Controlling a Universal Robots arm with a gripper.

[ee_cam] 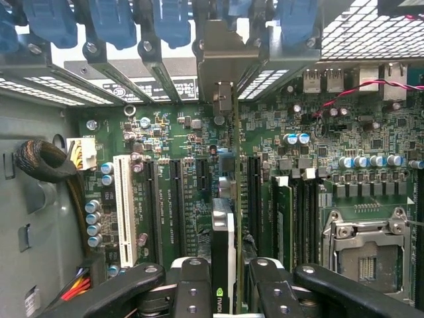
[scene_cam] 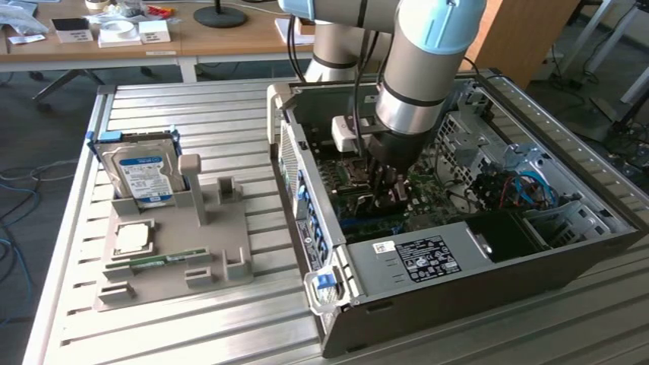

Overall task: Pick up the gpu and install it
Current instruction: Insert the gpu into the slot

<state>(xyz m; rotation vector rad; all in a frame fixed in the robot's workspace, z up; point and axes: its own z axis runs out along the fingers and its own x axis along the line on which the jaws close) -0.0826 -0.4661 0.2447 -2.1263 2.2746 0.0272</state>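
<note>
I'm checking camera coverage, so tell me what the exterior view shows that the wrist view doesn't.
Exterior view: the grey parts stand beside the computer case, holding the hard drive upright and a small RAM stick standing on its long edge. Wrist view: the gpu edge-on between the gripper fingers, over the motherboard slots. Both: the motherboard.
</note>
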